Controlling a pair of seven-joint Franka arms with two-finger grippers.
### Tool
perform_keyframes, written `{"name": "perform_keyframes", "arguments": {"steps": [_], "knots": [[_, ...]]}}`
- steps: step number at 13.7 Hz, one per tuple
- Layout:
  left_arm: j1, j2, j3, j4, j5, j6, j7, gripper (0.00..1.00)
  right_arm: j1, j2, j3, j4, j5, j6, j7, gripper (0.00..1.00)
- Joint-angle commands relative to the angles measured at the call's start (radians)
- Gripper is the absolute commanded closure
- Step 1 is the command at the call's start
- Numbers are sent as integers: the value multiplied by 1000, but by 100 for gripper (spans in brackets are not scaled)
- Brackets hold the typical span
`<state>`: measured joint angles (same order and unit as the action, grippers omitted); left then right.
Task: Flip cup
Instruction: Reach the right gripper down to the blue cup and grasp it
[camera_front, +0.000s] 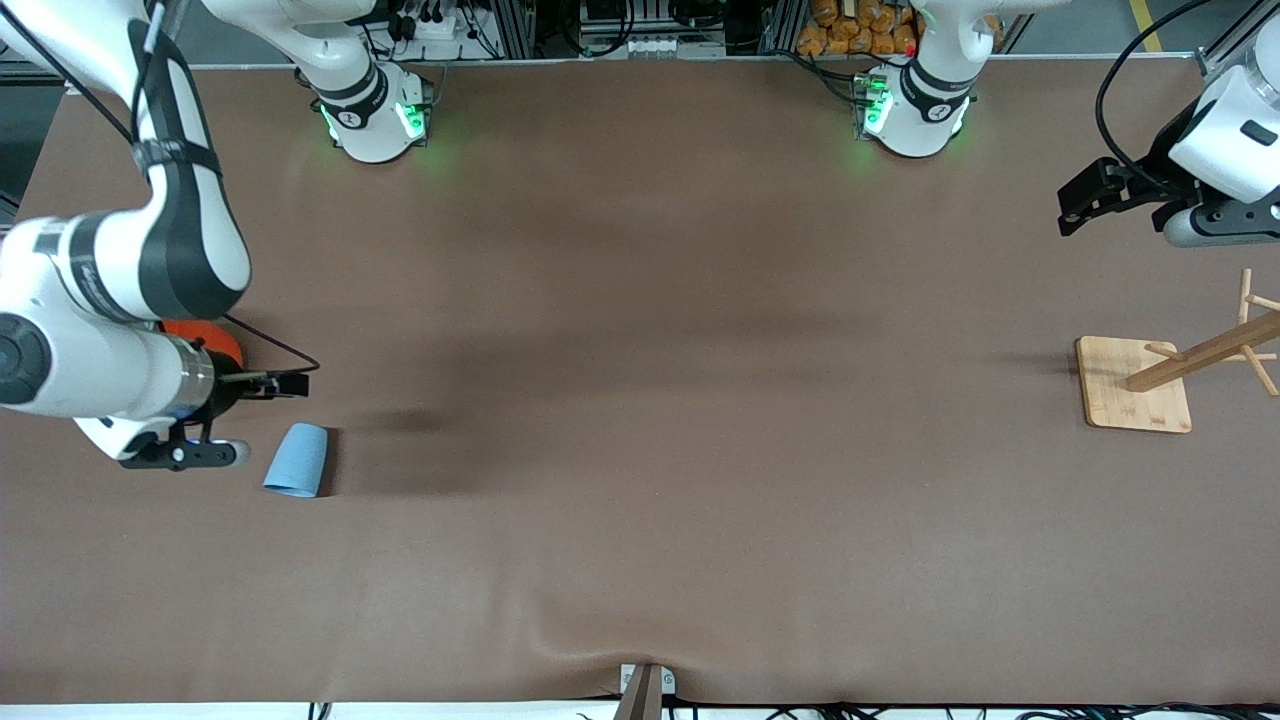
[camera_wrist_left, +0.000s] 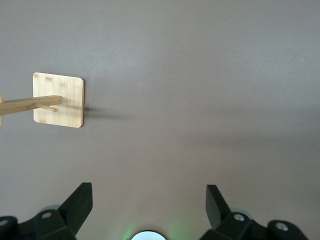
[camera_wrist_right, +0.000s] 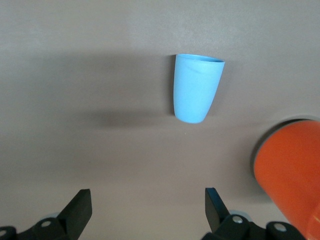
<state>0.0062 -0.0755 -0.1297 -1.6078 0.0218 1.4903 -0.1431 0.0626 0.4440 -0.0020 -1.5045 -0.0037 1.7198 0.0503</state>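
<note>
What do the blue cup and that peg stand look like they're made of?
The cup looks like matte plastic: one even light blue, no gloss, thin rim. The peg stand looks like bamboo or light wood: pale tan, faint grain on its base, unpainted.

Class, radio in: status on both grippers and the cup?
Right gripper open beside small light-blue plastic cup. Left gripper open, waiting above wooden rack. Orange cylinder close by cup.

A robotics lab: two arm bases (camera_front: 375, 115) bolted to a brown-covered table (camera_front: 640, 400)
</note>
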Motion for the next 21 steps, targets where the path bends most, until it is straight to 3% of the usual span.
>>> {"name": "perform_keyframes", "arguments": {"steps": [1,8,19,21], "knots": [[6,-6,-8,8,1,-13,14,0,-38,91,2,15,-6,91,-1,0],[5,0,-8,6,1,-10,14,0,-98,186,2,-68,-7,378,-3,0],[3,2,-8,5,1,-7,14,0,-104,271,5,-120,-4,495,-70,0],[3,2,-8,5,1,-7,14,0,-104,272,5,-160,42,555,-73,0]]}}
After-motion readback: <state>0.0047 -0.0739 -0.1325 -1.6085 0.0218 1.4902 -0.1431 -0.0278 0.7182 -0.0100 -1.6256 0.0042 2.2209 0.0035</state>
